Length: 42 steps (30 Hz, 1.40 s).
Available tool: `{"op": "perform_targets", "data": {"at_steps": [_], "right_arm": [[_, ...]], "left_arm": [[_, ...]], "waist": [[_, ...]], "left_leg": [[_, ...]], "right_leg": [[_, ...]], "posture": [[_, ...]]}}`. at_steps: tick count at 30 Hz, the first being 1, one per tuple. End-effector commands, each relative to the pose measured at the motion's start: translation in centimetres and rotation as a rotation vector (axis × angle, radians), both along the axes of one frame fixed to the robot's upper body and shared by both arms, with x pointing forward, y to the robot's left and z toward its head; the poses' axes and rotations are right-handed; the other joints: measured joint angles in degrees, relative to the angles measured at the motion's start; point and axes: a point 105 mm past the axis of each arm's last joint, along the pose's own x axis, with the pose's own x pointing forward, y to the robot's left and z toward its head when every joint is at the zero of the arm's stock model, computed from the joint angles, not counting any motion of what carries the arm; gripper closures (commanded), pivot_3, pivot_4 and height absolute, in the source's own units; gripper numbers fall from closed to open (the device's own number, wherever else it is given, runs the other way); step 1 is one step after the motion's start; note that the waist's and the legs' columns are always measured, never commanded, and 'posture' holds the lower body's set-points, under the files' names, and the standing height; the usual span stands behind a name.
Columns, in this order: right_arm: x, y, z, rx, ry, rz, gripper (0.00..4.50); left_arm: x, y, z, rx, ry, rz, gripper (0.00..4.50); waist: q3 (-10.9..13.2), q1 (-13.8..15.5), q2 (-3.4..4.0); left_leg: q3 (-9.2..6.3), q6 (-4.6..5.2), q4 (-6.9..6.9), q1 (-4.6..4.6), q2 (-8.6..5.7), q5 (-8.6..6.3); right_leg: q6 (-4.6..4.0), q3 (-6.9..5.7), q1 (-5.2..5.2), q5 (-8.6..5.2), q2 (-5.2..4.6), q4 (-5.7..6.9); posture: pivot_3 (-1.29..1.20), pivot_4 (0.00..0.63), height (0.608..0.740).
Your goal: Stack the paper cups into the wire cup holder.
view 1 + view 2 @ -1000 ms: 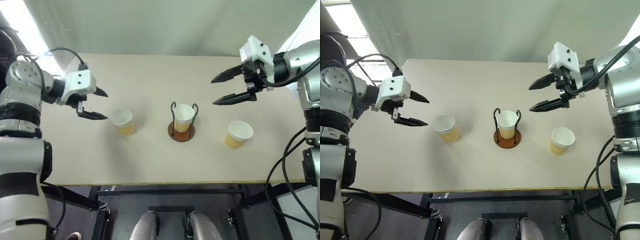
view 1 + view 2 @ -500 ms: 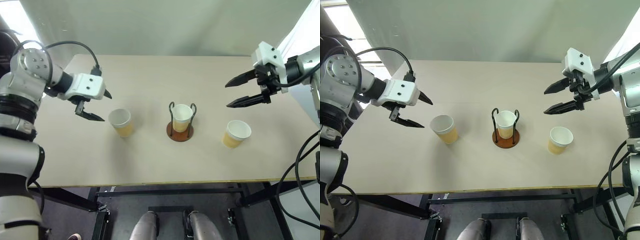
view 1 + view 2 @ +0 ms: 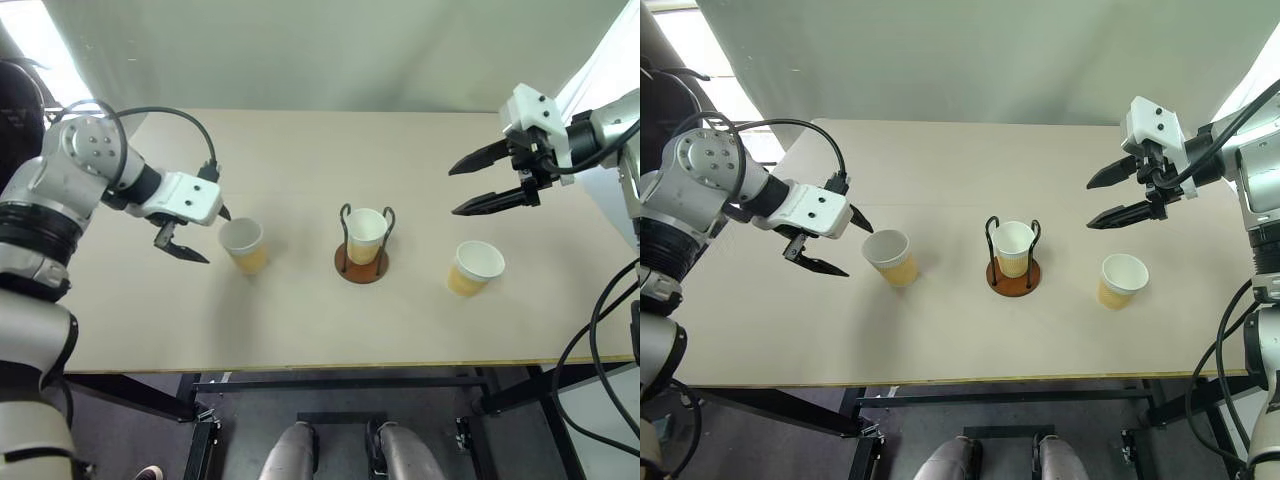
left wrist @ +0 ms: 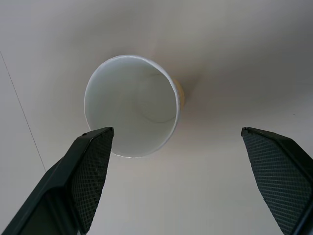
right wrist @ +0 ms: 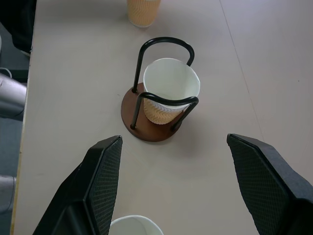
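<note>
Left gripper (image 3: 203, 233) open beside the left cup (image 3: 243, 244). Right gripper (image 3: 459, 186) open above tabletop (image 3: 300, 310). One cup (image 3: 365, 234) sits in wire holder (image 3: 361, 262).

Bench (image 3: 960, 330): pale beige top, carries all the things.
Wire cup holder (image 3: 1013, 275): stands at the middle of the bench, one paper cup (image 3: 1013, 245) upright inside its dark loops.
Left cup (image 3: 889, 256): upright, well apart from the holder, on its left.
Right cup (image 3: 1122, 280): upright, to the right of the holder.
Left claw (image 3: 835, 245): fingers spread apart, just beside the left cup, holds nothing.
Right claw (image 3: 1115, 197): fingers apart, above the bench, behind the right cup, holds nothing.
</note>
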Motion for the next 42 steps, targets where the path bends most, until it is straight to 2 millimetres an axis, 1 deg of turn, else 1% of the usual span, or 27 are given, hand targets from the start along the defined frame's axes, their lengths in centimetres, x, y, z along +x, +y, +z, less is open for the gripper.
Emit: {"op": "perform_targets", "data": {"at_steps": [1, 6, 15, 26, 28, 33, 37, 41, 42], "right_arm": [[-0.6, 0.5, 1.1, 0.003, -0.04, 0.034, 1.01], [-0.6, 0.7, 1.1, 0.005, -0.039, 0.041, 1.01], [-0.7, 0.8, 0.9, -0.005, -0.045, 0.048, 1.01], [-0.7, 0.5, 0.7, -0.017, -0.048, 0.043, 1.01], [-0.7, 0.6, 0.7, -0.017, -0.05, 0.047, 1.01], [-0.8, 0.7, 0.5, -0.017, -0.049, 0.055, 1.01], [-0.8, 0.8, 0.3, -0.022, -0.048, 0.059, 1.01], [-0.9, 0.8, 0.2, -0.026, -0.047, 0.061, 1.01], [-0.9, 0.7, 0.1, -0.028, -0.046, 0.06, 0.99]], "left_arm": [[-0.3, 1.1, -0.4, 0.042, 0.019, 0.001, 0.0], [0.0, 1.9, -1.3, 0.082, 0.021, 0.002, 0.0], [0.7, 1.8, -2.1, 0.081, -0.005, -0.008, 0.0], [1.4, 1.0, -1.8, 0.056, -0.051, -0.029, 0.0], [1.8, 0.5, -1.9, 0.032, -0.076, -0.032, 0.0], [2.4, 0.0, -2.3, 0.052, -0.122, -0.053, 0.0], [2.9, -0.8, -2.9, 0.048, -0.148, -0.08, 0.0], [3.0, -1.2, -3.0, 0.048, -0.149, -0.095, 0.0], [3.0, -1.3, -3.0, 0.052, -0.156, -0.106, 0.18]], "waist": [[0.0, 0.0, 0.0], [0.0, 0.01, 0.0], [0.0, 0.08, -0.01], [0.0, 0.08, -0.01], [0.0, 0.13, -0.01], [0.0, 0.16, -0.01], [0.0, 0.2, -0.01], [0.0, 0.24, -0.01], [0.0, 0.22, -0.01]], "left_leg": [[0.01, 0.0, 0.0, 0.01, 0.0, 0.0], [0.0, -0.01, 0.01, 0.05, 0.0, 0.01], [0.02, -0.01, 0.01, 0.03, -0.03, 0.01], [0.02, -0.01, 0.01, 0.03, -0.03, 0.01], [0.0, -0.01, 0.01, 0.03, -0.02, 0.01], [0.02, 0.0, 0.03, 0.03, -0.03, 0.01], [0.05, 0.0, 0.02, 0.05, -0.03, 0.01], [0.04, 0.0, 0.03, 0.04, -0.04, 0.01], [0.04, 0.0, 0.04, 0.04, -0.03, 0.01]], "right_leg": [[0.0, 0.0, 0.0, 0.0, 0.0, 0.01], [-0.02, 0.01, 0.0, 0.0, 0.01, 0.1], [-0.02, 0.0, 0.0, 0.0, -0.01, 0.07], [-0.01, 0.01, 0.0, 0.0, -0.01, 0.07], [-0.01, 0.0, 0.0, 0.0, -0.02, 0.07], [0.0, 0.02, 0.01, 0.01, -0.03, 0.08], [0.01, 0.01, 0.01, 0.01, -0.02, 0.09], [0.03, 0.0, 0.01, 0.03, -0.01, 0.1], [0.03, 0.01, 0.01, 0.03, -0.02, 0.09]], "posture": [[0.0, 0.15, 0.74], [0.0, 0.15, 0.74], [0.0, 0.15, 0.74], [0.0, 0.15, 0.74], [0.0, 0.15, 0.74], [0.0, 0.15, 0.74], [0.0, 0.15, 0.74], [0.0, 0.15, 0.74], [0.0, 0.15, 0.74]]}}
